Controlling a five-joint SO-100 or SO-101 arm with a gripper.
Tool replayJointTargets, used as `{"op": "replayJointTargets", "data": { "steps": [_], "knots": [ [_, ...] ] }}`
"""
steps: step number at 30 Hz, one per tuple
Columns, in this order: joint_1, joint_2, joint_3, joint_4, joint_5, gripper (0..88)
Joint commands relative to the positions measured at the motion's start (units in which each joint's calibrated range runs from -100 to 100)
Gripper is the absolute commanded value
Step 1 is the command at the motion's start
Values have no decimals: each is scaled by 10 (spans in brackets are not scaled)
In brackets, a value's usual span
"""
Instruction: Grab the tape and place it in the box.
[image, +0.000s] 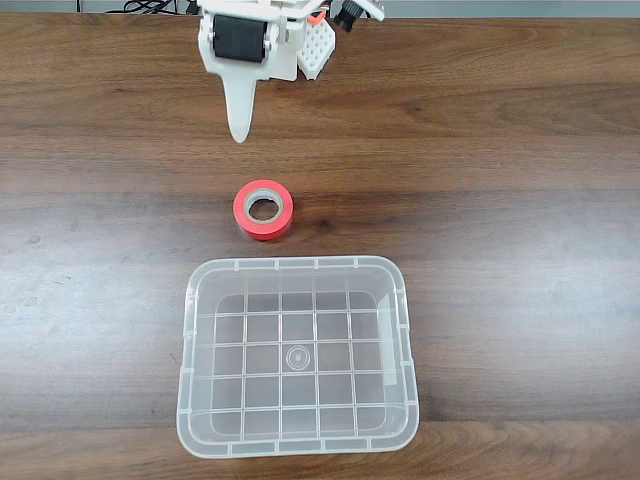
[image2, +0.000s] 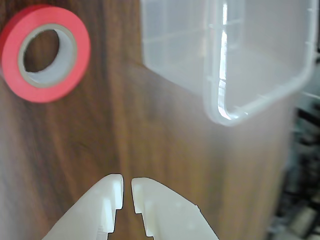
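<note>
Fingers (image2: 127, 192) nearly pressed together, empty, above worktop (image2: 150, 130); tape (image2: 45, 52) lies flat near box (image2: 260, 107), so approach pending

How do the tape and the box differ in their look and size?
The tape is bright red and opaque; the box is clear plastic, so the wood shows through it. The tape is a round ring with a grey core; the box is rectangular with rounded corners and a grid on its bottom. The tape is far smaller than the box. Both rest on the table, apart from each other, and neither is touched by the gripper.
</note>
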Motion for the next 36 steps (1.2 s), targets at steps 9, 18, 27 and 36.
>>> {"op": "replayJointTargets", "data": {
  "steps": [9,18,27,36],
  "knots": [
    [4,307,-82,-60,-19,13],
    [-4,324,3,-127,2,13],
    [-4,324,13,-116,-2,137],
    [-21,324,19,-69,-3,207]
  ]
}}
